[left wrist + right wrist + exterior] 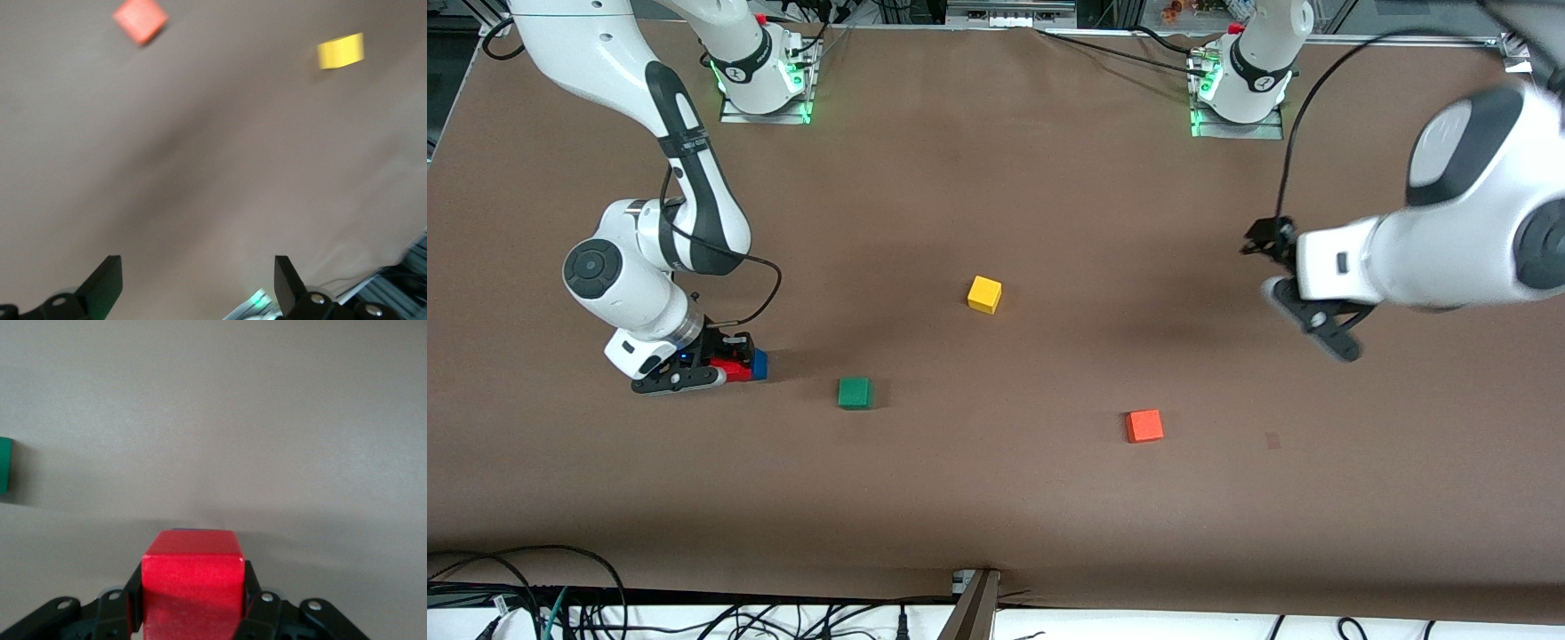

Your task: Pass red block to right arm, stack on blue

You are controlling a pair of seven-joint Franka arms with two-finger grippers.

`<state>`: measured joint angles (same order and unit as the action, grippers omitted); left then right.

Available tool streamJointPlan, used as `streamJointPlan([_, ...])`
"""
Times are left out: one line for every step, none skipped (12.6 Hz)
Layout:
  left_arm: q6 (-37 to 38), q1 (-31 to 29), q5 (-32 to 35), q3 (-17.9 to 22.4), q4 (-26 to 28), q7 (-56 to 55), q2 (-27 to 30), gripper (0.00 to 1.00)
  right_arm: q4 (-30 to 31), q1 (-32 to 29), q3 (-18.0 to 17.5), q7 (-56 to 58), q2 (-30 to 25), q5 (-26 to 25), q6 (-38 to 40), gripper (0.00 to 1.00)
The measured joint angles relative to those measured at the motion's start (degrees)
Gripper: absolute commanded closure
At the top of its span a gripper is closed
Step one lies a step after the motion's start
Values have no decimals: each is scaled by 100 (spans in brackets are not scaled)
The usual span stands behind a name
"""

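My right gripper (729,372) is low over the table at the right arm's end, shut on the red block (736,371). In the right wrist view the red block (193,587) fills the space between the two black fingers (133,597) of the right gripper (192,593). The blue cube (760,364) is pressed close against the red block, and only a thin blue edge (193,530) peeks past it. I cannot tell whether the red block rests on the blue one. My left gripper (1294,280) hangs open and empty above the table at the left arm's end; its fingertips (103,287) stand wide apart.
A green cube (855,392) lies near the blue one, toward the table's middle. A yellow cube (984,294) sits mid-table. An orange-red cube (1144,426) lies nearer the front camera, toward the left arm's end. The brown table (996,516) runs wide around them.
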<state>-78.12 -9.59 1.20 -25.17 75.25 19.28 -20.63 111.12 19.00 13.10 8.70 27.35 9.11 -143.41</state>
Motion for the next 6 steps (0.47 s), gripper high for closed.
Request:
streamJointPlan([28,417,86,583,117,-193,378,0,10,25,-1,0,-1,0,-8,100])
streamJointPlan([-85,756,113,1125,316,-536,728,0,15,46,-1,0,-1,0,-15,100])
streamJointPlan([-494,933,115,1549,615,-930,1048,0,21,59,-1,0,-2,0,-21,100])
streamJointPlan([-1088,980,115,1850,1030,-1247,1351,0,28,66,-1,0,-2,0,-24,100])
streamJointPlan([-1631,982,115,2055,1535,-1503,1653,0,38,66,-1,0,-3,0,-27,100])
streamJointPlan([-1967,981,115,2163,2035,-1761,1945,0,48,66,0,0,-3,0,-31,100])
